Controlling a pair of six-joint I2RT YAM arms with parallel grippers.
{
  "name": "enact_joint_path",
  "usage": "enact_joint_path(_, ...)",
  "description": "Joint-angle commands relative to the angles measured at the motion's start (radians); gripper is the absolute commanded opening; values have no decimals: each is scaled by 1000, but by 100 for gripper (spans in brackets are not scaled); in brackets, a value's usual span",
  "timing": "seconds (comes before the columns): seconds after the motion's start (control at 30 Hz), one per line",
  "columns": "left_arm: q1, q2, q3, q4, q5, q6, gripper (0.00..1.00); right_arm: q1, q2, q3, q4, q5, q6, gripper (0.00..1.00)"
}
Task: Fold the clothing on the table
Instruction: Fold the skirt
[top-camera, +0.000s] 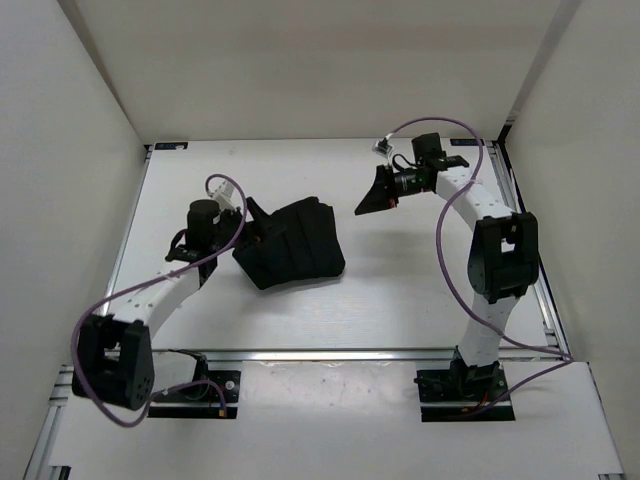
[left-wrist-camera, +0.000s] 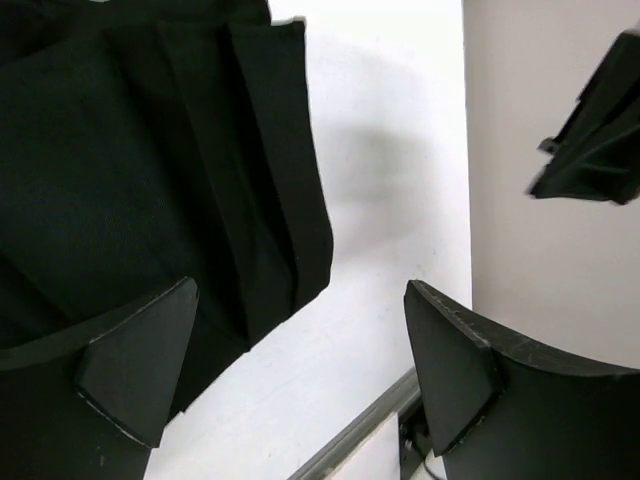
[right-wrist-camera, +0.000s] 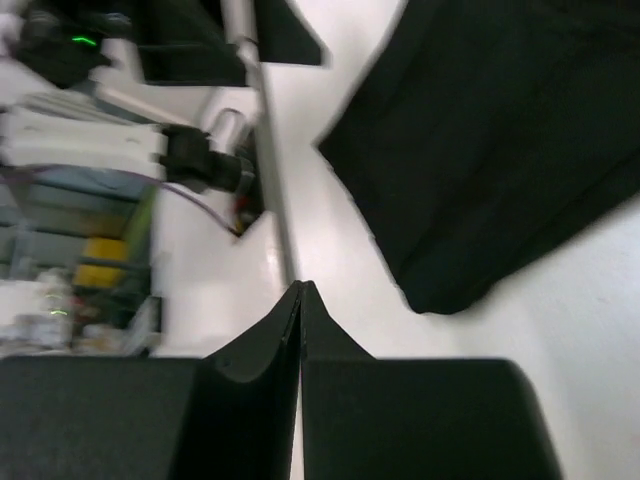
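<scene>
**Left Gripper Wide at the Garment's Edge, Right Gripper Shut and Apart**

We see the black clothing (top-camera: 295, 255) lying on the white table (top-camera: 400, 300), a little left of the middle of the top view. It is gathered into a compact, roughly four-sided heap with creases running across it. Its lower edge is angled and its right corner is rounded.

The left gripper (top-camera: 252, 228) sits at the heap's upper left edge, and from above we cannot tell whether it touches the fabric. In the left wrist view this gripper (left-wrist-camera: 300, 290) stands with its jaws wide apart. One of its fingers (left-wrist-camera: 135, 370) shows at the lower left over the clothing (left-wrist-camera: 130, 170). The other finger is at the lower right over the bare table (left-wrist-camera: 400, 150). The pleated edge of the fabric runs down the frame between them.

The right gripper (top-camera: 368, 198) hangs in the upper middle of the top view, well apart from the garment and up and to its right. In the right wrist view the right gripper (right-wrist-camera: 300, 290) has its two fingers pressed flat together with nothing between them. The clothing (right-wrist-camera: 500, 140) fills the upper right of that frame, somewhat blurred, with white table (right-wrist-camera: 560, 320) below it. An aluminium rail (right-wrist-camera: 265, 150) runs down the left of the frame.
</scene>
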Motion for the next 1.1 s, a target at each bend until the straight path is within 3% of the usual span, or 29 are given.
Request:
enact_joint_path(0.0,1,105,41,66,125,24,94,14,29,-56,221,-242,285,0)
enact_joint_path(0.03,-9,128,47,56,102,64,94,24,47,-127,477,-342,515,0)
enact_joint_path(0.07,-10,132,52,51,69,86,93,41,67,-265,1122,-455,1101,0)
enact_joint_path(0.1,-9,153,52,68,53,87,92,70,127,-327,1929,-468,1703,0)
enact_joint_path(0.13,-6,176,56,74,46,90,92,80,136,-318,2003,-470,1722,0)
enact_joint_path(0.17,3,197,79,77,38,92,92,99,118,-277,1618,-470,1394,0)
enact_joint_path(0.2,1,211,93,88,38,98,93,116,126,-228,1202,-470,1205,0)
enact_joint_path(0.23,10,233,117,90,39,104,91,136,152,-149,1135,-465,1071,0)
enact_joint_path(0.27,11,254,151,84,38,124,92,141,178,-154,1303,-465,1220,0)
enact_joint_path(0.3,14,289,167,76,47,139,93,155,214,-166,1595,-462,1348,0)
enact_joint_path(0.33,17,326,193,79,38,152,93,170,230,-168,1657,-468,1493,0)
enact_joint_path(0.4,25,388,229,93,45,150,92,189,267,-118,1409,-468,1266,0)
enact_joint_path(0.43,24,426,257,96,47,159,92,199,276,-108,1383,-462,1251,0)
enact_joint_path(0.5,19,486,295,90,39,176,92,212,316,-123,1511,-470,1347,0)
enact_joint_path(0.6,19,564,339,84,10,192,92,224,354,-120,1374,-467,1242,0)
enact_joint_path(0.67,27,622,355,94,10,195,89,230,383,-146,1442,-467,1291,0)
enact_joint_path(0.9,34,780,473,107,-21,215,88,253,452,-149,1323,-438,1237,0)
enact_joint_path(1.03,47,756,527,107,-24,190,92,253,495,-137,1273,-410,1229,0)
enact_joint_path(1.07,45,712,533,99,-31,193,98,250,502,-131,1236,-399,1219,0)
